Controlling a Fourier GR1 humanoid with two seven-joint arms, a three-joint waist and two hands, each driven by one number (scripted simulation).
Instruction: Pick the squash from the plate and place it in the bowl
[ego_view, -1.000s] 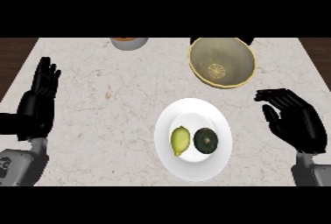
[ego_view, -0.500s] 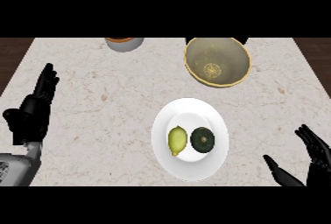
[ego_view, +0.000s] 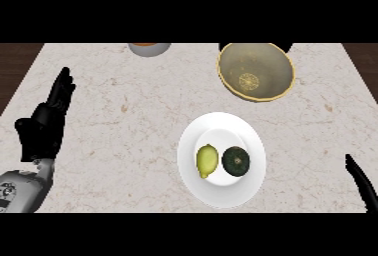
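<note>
A white plate (ego_view: 221, 125) lies at the counter's middle, slightly right. On it a dark green round squash (ego_view: 236, 161) sits right of a yellow-green lemon-shaped fruit (ego_view: 207, 160), the two nearly touching. An empty tan bowl (ego_view: 277, 62) with a gold rim stands behind the plate, at the back right. My left hand (ego_view: 44, 125) rests open at the left edge, fingers up, well away from the plate. Only straight fingers of my right hand (ego_view: 362, 182) show at the lower right edge, right of the plate and apart from it, holding nothing.
A small grey bowl (ego_view: 149, 48) with something orange inside stands at the counter's back edge, left of the tan bowl. Pale marble counter top (ego_view: 125, 115) stretches between my left hand and the plate. Dark floor shows past both back corners.
My right hand has dropped from beside the plate down and to the right, now nearly out of view. The left hand has barely moved. Plate contents are unchanged.
</note>
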